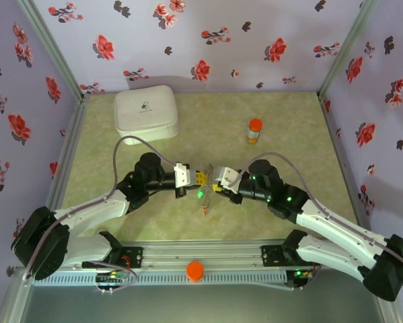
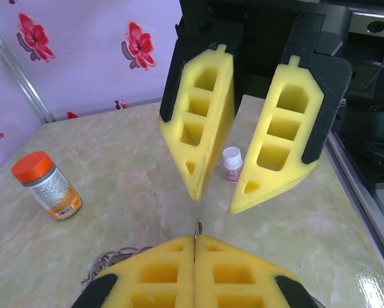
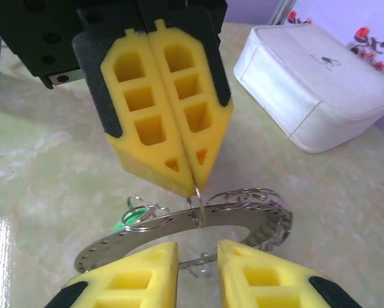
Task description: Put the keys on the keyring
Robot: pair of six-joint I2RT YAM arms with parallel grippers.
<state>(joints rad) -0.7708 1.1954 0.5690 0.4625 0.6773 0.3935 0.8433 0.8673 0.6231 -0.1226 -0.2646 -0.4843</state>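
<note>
Left gripper (image 3: 193,187) was clamped shut on thin wire at the ring's (image 3: 179,226) top edge. The right gripper (image 3: 197,249) sat narrowly apart just below, gripping nothing.
You had the ring hanging between both grippers. It looked light, stiff, slick and likely to swing. The keys (image 3: 121,224) were tiny and dangling, so best taken by a coloured head. Hard to tell: which wire the left tips pinched, and the key count. Your right pads cut off the ring's near arc.

Pale green marbled table (image 1: 288,134), white case (image 1: 146,113) back left, orange-capped bottle (image 1: 254,131) back right, small white bottle (image 2: 232,163).
</note>
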